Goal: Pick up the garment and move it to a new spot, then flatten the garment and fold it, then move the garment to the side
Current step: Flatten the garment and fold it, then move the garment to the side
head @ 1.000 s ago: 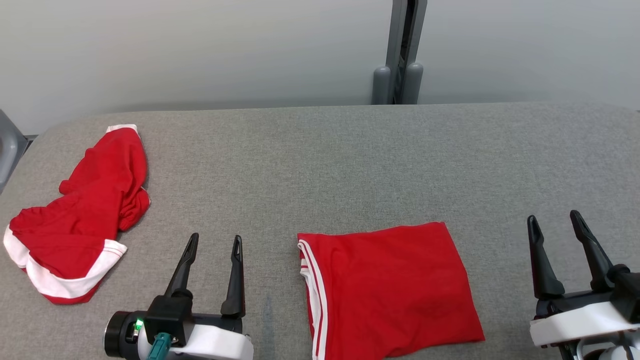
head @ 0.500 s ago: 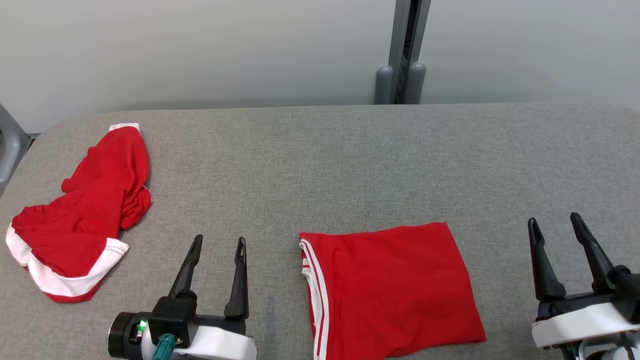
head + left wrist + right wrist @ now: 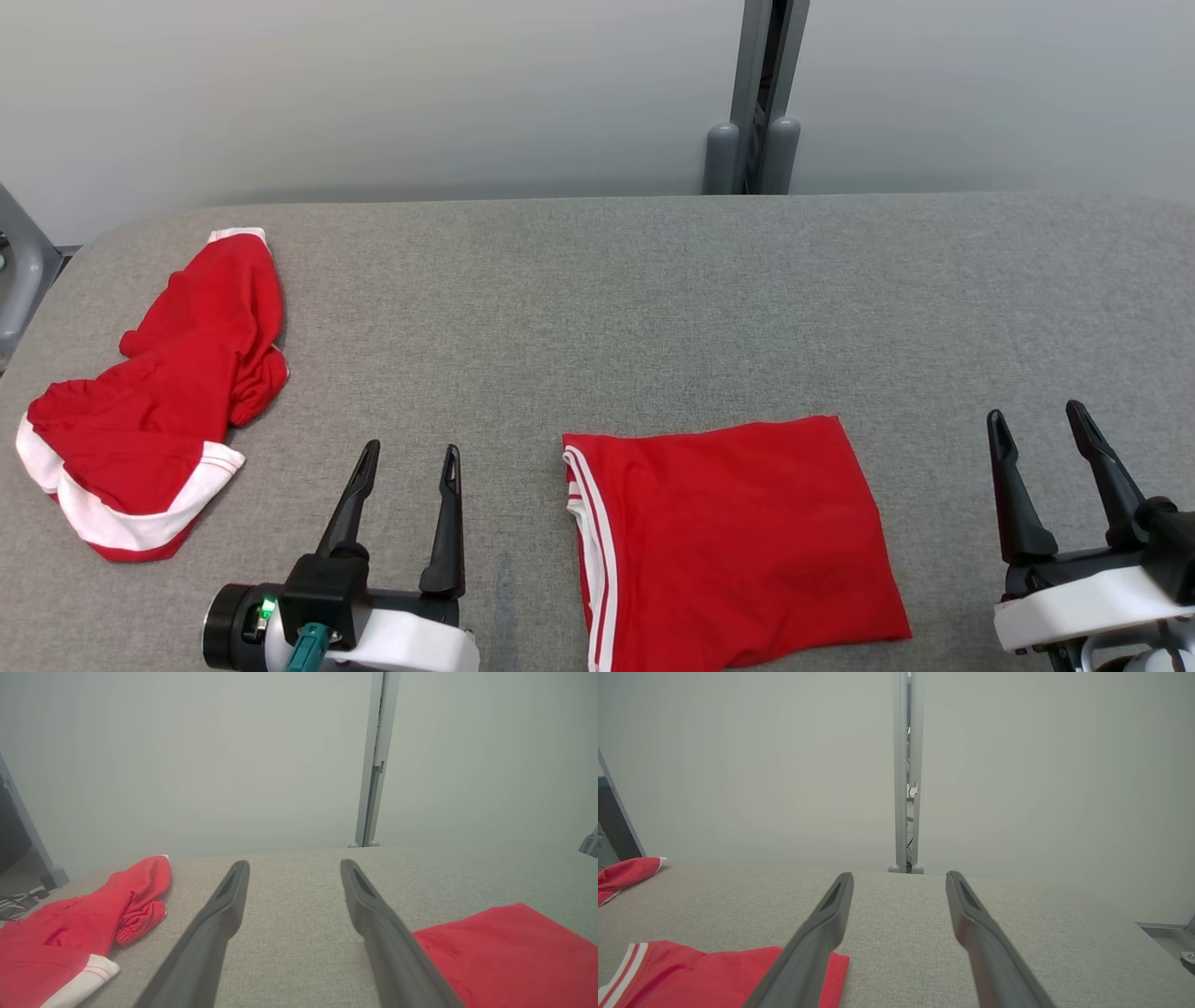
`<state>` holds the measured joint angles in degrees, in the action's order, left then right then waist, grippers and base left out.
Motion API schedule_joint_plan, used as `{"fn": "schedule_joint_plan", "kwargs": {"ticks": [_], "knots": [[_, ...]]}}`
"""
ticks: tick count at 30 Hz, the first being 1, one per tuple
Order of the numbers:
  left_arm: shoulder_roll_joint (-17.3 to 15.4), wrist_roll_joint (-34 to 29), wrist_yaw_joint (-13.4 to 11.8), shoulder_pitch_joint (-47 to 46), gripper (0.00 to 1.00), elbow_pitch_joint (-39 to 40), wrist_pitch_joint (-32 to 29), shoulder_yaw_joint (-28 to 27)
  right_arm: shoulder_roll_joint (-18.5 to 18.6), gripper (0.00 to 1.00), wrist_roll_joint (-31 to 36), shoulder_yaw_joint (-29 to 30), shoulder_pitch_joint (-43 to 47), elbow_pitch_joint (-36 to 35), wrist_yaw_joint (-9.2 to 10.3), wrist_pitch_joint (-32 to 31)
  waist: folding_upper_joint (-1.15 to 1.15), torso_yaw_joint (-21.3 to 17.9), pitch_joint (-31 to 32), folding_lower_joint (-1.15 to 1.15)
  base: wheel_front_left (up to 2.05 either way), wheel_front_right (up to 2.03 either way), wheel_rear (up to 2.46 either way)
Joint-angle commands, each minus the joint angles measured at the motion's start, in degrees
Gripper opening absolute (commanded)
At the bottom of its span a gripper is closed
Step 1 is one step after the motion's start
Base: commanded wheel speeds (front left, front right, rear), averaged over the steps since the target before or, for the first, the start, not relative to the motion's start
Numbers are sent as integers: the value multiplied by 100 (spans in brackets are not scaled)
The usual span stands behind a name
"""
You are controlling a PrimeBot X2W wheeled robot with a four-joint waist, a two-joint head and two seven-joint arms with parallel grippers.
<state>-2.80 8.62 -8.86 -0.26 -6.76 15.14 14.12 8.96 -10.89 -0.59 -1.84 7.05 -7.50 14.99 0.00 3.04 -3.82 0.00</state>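
1. Only my head view has drifted; nothing on the tabletop [image 3: 607, 299] has moved
2. My left pincer [image 3: 412, 448] and right pincer [image 3: 1035, 411] stand wide, empty
3. Folded red shorts [image 3: 738, 532] lie flat between them; these shorts look like my next pick

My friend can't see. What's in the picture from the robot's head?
A folded red garment lies on a grey table between the open left gripper and the open right gripper. A crumpled red garment sits at the far left.

Open table [image 3: 653, 299] past folded garment [image 3: 738, 532] (post [image 3: 761, 93] behind)
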Motion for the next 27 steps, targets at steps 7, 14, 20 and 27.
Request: {"fn": "schedule_joint_plan", "kwargs": {"ticks": [7,14,20,27], "knots": [[-20,-11,8,5,100,-31,-2,8,11,100,-26,8,0,70,0,27,0,12,30,0,0,0,0],[-21,4,18,-26,100,-24,-2,24,49,100,-93,-91,-37,157,1,27,0,25,-7,0,0,0,0],[-21,15,12,-105,100,-15,-2,49,254,100,-579,-588,-160,470,1,-20,0,67,-131,0,0,0,0],[-21,9,35,-205,100,-30,-2,106,533,100,-1456,-1245,-406,819,1,-550,0,148,-354,0,0,0,0]]}}
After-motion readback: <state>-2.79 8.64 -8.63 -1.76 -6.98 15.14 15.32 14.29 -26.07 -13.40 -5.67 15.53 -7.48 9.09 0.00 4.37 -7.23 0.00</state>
